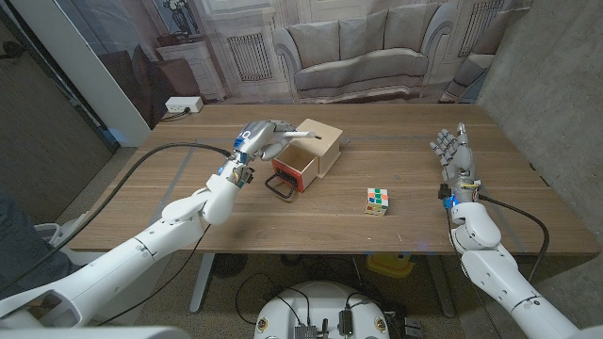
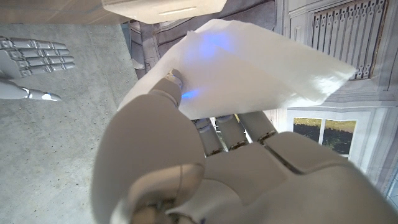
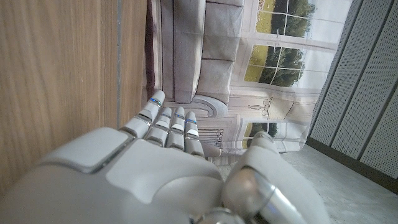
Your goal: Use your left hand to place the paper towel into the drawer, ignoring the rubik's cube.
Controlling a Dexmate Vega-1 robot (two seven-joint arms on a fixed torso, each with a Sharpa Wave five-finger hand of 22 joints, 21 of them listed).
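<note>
Left hand (image 2: 205, 162) pinches a creased white paper towel (image 2: 249, 68).

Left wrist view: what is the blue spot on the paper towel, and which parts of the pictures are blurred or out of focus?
In the left wrist view, a blue glow tints the paper towel and the left hand is soft, being very close to the lens. In the right wrist view, the right hand is blurred too, while the backdrop is sharper. The head view is evenly lit, and the rubik's cube casts only a faint shadow.
</note>
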